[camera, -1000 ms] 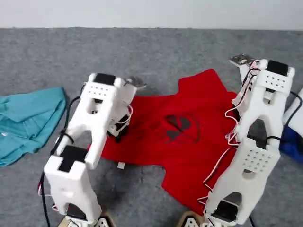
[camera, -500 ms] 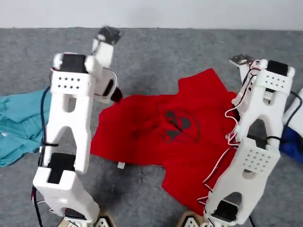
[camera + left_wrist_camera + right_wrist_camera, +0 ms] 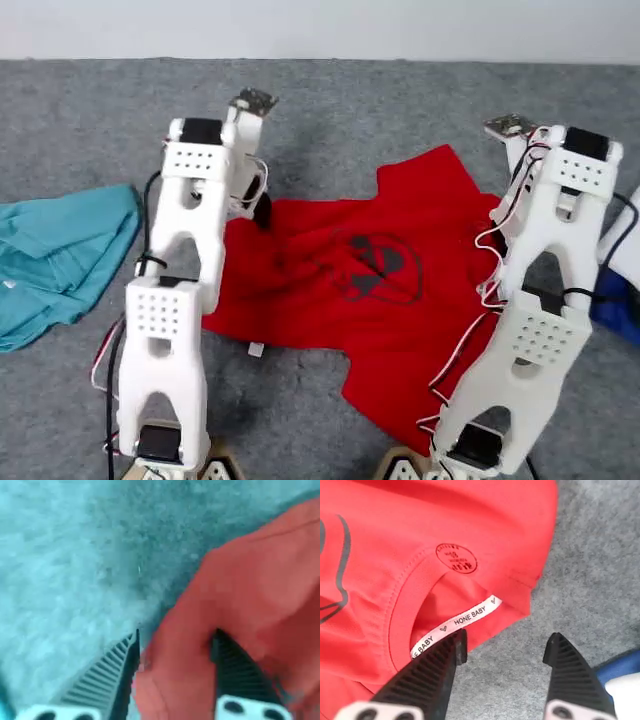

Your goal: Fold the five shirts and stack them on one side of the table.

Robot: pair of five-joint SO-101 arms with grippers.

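Observation:
A red shirt (image 3: 370, 290) with a dark print lies spread flat on the grey carpet between the two arms. My left gripper (image 3: 176, 637) is open low over the shirt's far left corner (image 3: 262, 212), and the red edge (image 3: 260, 580) lies between its fingers. My right gripper (image 3: 507, 640) is open above bare carpet just off the shirt's collar (image 3: 410, 595), where a white label (image 3: 455, 622) sticks out. In the high view the right arm (image 3: 555, 220) stands over the shirt's right edge.
A teal shirt (image 3: 60, 250) lies crumpled at the left edge of the table. A blue garment (image 3: 612, 300) and something white (image 3: 625, 225) sit at the right edge, behind the right arm. Grey carpet (image 3: 350, 110) stretches open at the back.
The left arm lifted off the shirt's left part, swung out to the far left, then came back down at the shirt's far left corner. The right arm kept still.

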